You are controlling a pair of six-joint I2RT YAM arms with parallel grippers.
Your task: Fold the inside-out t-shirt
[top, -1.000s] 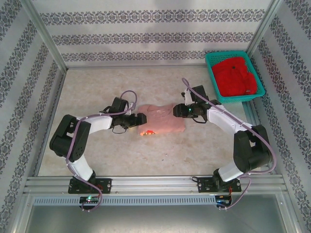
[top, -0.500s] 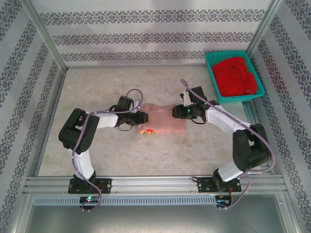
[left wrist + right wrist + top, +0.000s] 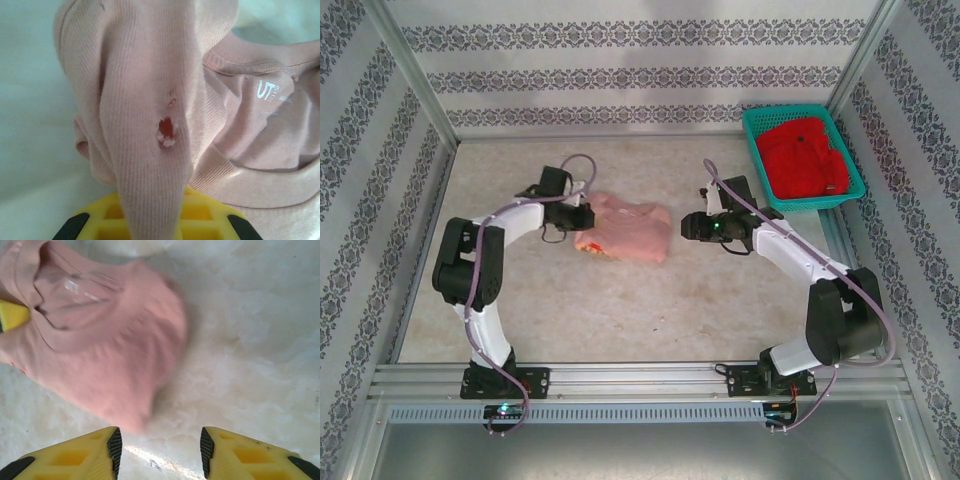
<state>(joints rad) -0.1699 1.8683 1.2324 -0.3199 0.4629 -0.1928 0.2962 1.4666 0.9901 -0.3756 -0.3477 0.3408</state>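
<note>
1. Tall wall panels [image 3: 640, 70] papered in grey-and-white bands of floral pattern close off the far side and both flanks. They are held in silver aluminium frame posts [image 3: 410, 75].
2. The flat beige, marble-look table [image 3: 620, 310] fills the floor of the enclosure, with a ridged metal rail [image 3: 640, 378] along its near edge.
3. The black-and-white left arm [image 3: 485, 250] and right arm [image 3: 800, 260] rise from that rail and bend inward toward the middle of the table.
4. The dusty salmon-pink, short-sleeved soft cloth inside-out t-shirt [image 3: 630, 230] lies folded into a rough rectangle on the far half of the table, a little left of centre, between the two grippers.
5. A teal plastic mesh basket [image 3: 760, 160] stands in the far right corner, well apart from the t-shirt. It holds a crumpled bright red garment [image 3: 805, 155].
6. The left gripper [image 3: 582, 222] is at the t-shirt's left end. Its yellow fingers [image 3: 205, 212] are pinched together on a ridge of the t-shirt's ribbed cloth, which runs straight down between them.
7. The right gripper [image 3: 692, 226] is just beside the t-shirt's right edge. Its yellow, black-tipped fingers [image 3: 75, 455] stand apart with nothing between them but bare table.
8. A white printed neck label [image 3: 270, 92] sits under the stitched collar.
9. A small orange-red mark [image 3: 166, 130] dots the pinched ridge.
</note>
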